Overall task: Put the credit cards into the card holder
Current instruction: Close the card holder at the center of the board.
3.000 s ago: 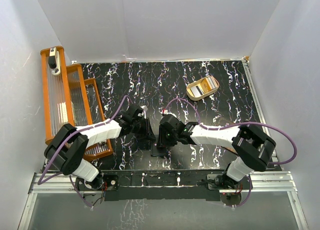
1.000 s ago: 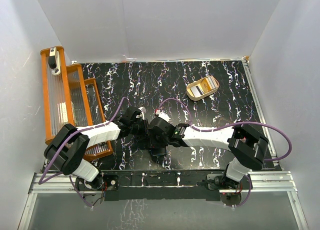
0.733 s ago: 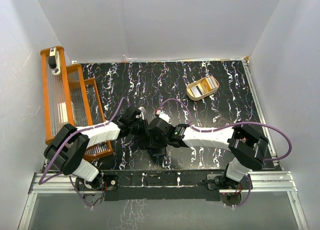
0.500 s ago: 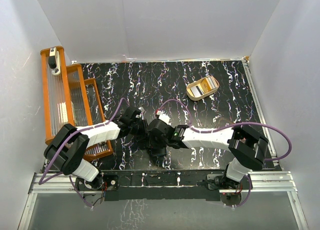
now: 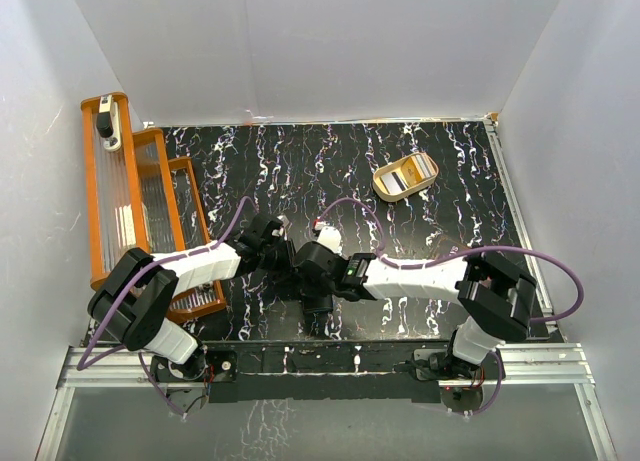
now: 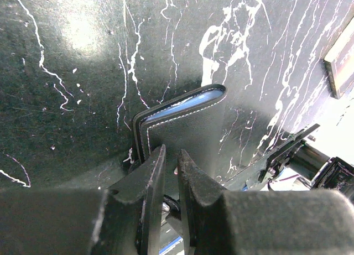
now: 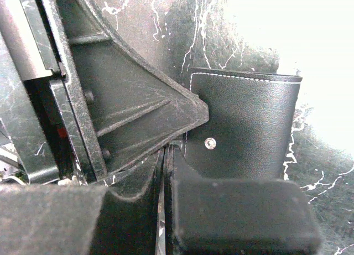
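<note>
Left wrist: blue card point(image 6: 182, 107) in card holder point(image 6: 194, 138); right: snap stud point(image 7: 209, 143)

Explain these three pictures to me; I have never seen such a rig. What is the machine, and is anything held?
Two robot arms are bolted at the near edge of a black marbled table. The wide picture looks down from above and behind them; each close-up comes from a camera on one wrist. On the table sit a tan oval tray with cards in it and an orange rack. In the middle, the left end effector is slightly open at an edge of the black card holder, where a blue card shows inside. The right end effector is shut beside it, seemingly holding nothing.
</note>
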Controlling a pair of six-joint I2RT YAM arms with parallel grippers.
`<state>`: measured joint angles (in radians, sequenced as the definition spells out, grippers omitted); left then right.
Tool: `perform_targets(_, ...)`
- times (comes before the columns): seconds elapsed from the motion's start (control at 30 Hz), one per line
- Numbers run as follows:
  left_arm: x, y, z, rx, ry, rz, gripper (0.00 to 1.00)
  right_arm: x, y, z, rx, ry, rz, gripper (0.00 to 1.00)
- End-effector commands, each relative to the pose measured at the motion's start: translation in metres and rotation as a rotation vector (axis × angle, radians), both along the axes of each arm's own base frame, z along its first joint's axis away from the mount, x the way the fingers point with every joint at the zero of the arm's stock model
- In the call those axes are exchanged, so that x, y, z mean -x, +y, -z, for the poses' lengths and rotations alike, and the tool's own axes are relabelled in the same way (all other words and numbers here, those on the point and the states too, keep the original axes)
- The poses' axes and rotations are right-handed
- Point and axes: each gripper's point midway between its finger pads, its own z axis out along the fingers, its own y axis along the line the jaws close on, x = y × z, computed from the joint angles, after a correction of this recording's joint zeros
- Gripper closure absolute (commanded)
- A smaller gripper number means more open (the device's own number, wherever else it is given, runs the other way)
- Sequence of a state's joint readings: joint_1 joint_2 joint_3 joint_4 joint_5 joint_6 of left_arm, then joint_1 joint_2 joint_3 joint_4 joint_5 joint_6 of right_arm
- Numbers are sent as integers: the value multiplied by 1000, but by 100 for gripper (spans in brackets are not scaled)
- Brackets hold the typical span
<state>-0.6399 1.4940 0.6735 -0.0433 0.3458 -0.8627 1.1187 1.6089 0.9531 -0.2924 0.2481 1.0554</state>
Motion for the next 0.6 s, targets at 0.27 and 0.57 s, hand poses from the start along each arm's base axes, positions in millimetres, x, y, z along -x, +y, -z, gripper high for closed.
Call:
perform_targets(0.27,11,4,-3,-32,16,50,86,-12,-19,-21,-34,-119,54,100)
perform_targets(0.57,11,4,-2,-27,4,55,86,-7,-23,-9,-17,-98,46,100)
